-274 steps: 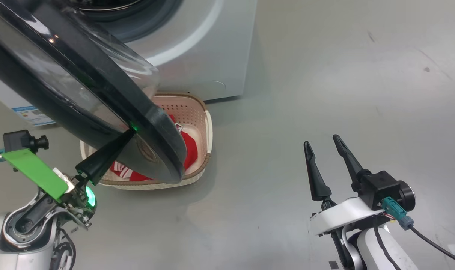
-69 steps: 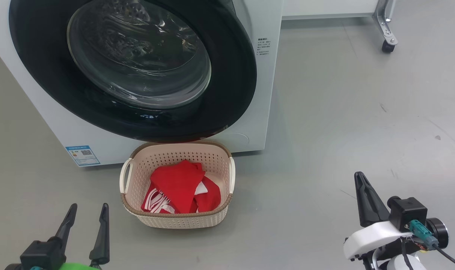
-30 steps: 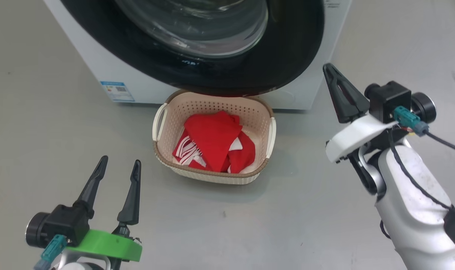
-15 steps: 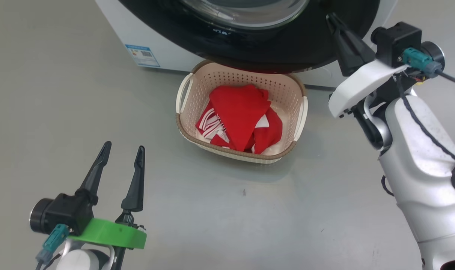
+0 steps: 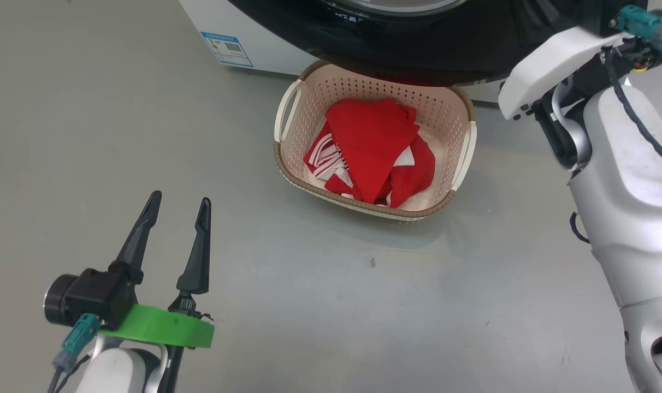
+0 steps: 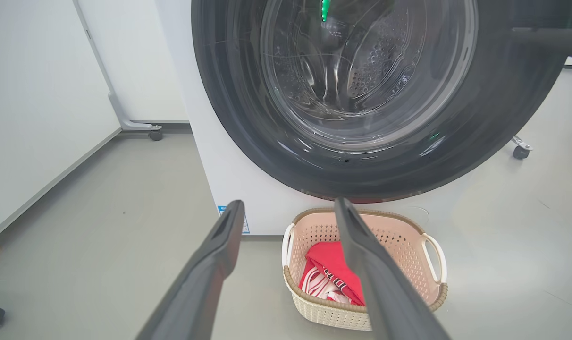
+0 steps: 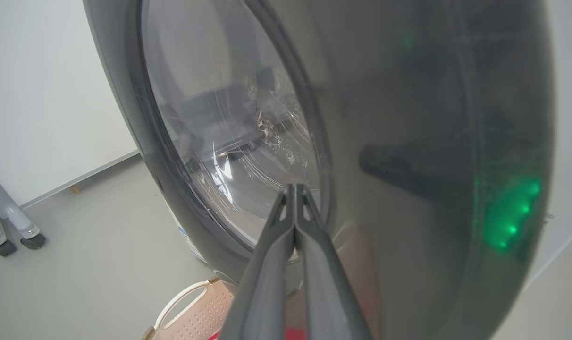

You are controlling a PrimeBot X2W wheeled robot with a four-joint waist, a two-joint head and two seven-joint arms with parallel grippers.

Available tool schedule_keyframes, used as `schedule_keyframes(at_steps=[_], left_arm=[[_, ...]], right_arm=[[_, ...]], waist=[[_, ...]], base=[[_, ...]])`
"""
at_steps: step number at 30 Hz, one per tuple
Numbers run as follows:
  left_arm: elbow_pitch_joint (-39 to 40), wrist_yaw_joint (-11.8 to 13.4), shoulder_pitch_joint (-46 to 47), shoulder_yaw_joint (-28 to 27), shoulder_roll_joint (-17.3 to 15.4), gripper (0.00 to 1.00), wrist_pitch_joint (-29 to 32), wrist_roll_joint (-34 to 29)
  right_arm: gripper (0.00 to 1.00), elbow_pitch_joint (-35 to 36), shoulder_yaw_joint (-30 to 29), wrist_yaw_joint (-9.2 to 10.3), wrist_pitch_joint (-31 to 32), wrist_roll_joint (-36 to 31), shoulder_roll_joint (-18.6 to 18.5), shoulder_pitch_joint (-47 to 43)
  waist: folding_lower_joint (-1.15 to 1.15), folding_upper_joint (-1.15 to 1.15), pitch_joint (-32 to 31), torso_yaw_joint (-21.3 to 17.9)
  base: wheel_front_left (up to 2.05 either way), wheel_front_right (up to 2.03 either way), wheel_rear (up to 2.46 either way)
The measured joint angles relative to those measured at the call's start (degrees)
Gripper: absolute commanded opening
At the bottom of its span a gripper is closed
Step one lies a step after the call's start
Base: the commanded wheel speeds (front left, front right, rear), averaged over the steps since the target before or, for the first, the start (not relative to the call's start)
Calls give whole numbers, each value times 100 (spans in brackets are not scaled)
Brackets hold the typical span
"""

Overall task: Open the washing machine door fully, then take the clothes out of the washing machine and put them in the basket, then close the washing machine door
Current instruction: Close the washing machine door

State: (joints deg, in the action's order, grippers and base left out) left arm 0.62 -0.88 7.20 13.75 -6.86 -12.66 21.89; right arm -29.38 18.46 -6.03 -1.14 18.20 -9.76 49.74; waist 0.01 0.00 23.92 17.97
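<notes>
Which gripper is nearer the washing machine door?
Right. The right gripper, shut, is close up at the washing machine door; the left gripper, open, hangs back over the floor, short of the basket.

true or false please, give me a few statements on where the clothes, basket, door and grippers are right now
1. The clothes lie inside the basket. True.
2. The left gripper is shut on a garment. False: the left gripper is open and holds nothing.
3. The right gripper is shut, its fingers pressed together. True.
4. The door stands swung wide open over the basket. False: the washing machine door stands only partly open.
5. The basket stands on the floor just in front of the washing machine. True.
</notes>
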Motion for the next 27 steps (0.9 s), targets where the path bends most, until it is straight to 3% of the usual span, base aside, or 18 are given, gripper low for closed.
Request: schedule_keyframes(at_steps=[27], left_arm=[[-242, -2, 213, 14, 93, 100, -60, -31]], right_arm=[[0, -1157, -155, -94, -203, 105, -37, 1148]], waist=[[0, 0, 106, 82]], base=[[0, 0, 0]])
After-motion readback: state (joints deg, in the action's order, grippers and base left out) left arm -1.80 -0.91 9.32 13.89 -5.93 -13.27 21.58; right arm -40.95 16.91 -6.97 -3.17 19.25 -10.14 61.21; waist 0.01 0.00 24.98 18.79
